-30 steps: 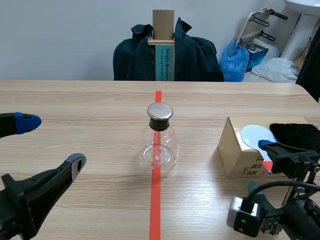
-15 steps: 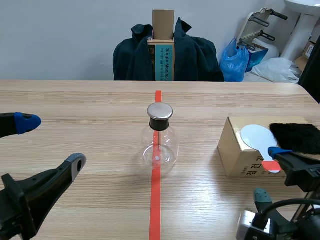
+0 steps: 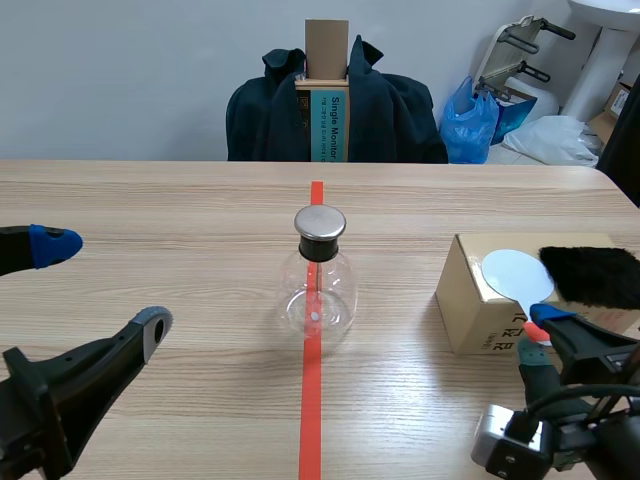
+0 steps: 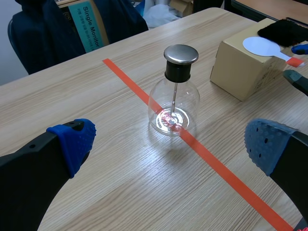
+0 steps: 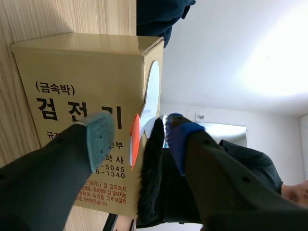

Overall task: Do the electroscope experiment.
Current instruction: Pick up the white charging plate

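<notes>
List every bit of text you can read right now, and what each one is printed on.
"Single Monitor": teal carton standing beyond the table.
"(금속박)": side of the cardboard box.
"검전", then a third character partly hidden by the right gripper: same box.
Smaller print lower on that box: partly hidden or too small to read.
Glass flask: no text.

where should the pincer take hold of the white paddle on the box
By its orange-red handle, which juts past the box's edge facing the robot. Come in from that side, one finger above, one below: the disc lies flat on the box top, with no gap beneath. The right pincer straddles the handle.
</notes>
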Controlling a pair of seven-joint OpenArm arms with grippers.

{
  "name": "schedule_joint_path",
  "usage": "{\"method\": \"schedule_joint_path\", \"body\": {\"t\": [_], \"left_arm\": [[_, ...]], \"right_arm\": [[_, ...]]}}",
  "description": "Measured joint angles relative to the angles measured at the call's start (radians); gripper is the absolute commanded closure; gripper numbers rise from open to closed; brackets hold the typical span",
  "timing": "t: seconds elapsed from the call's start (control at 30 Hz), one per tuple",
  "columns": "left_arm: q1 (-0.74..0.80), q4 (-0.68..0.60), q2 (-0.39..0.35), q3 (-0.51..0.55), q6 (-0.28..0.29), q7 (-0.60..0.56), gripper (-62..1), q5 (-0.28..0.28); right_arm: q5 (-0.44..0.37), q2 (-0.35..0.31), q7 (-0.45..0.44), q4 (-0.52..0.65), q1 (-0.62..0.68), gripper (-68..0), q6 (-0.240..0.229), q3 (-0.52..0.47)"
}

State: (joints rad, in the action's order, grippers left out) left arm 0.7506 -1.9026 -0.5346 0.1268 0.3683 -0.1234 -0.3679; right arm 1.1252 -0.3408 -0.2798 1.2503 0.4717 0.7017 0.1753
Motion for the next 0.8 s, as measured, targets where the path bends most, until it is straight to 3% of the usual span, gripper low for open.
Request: {"method": "schedule_joint_path", "body": {"t": [0.2,0.63,0.8], "left_arm": [[0.0,0.0,0.0,0.0,0.0,0.0,-62.3,0.0],[0.0,0.0,0.0,0.0,0.0,0.0,-62.3,0.0],[0.0,0.0,0.0,0.0,0.0,0.0,-62.3,0.0]], "right_arm": [[0.0,0.0,0.0,0.0,0.0,-0.7,0.001,-0.01],[-0.001,-0.022,-0.005,0.031,-0.011,-0.8,0.023,-0.01],[-0.083,-0.078,-0.008,0.137,-0.011,-0.8,0.023,-0.01]]}}
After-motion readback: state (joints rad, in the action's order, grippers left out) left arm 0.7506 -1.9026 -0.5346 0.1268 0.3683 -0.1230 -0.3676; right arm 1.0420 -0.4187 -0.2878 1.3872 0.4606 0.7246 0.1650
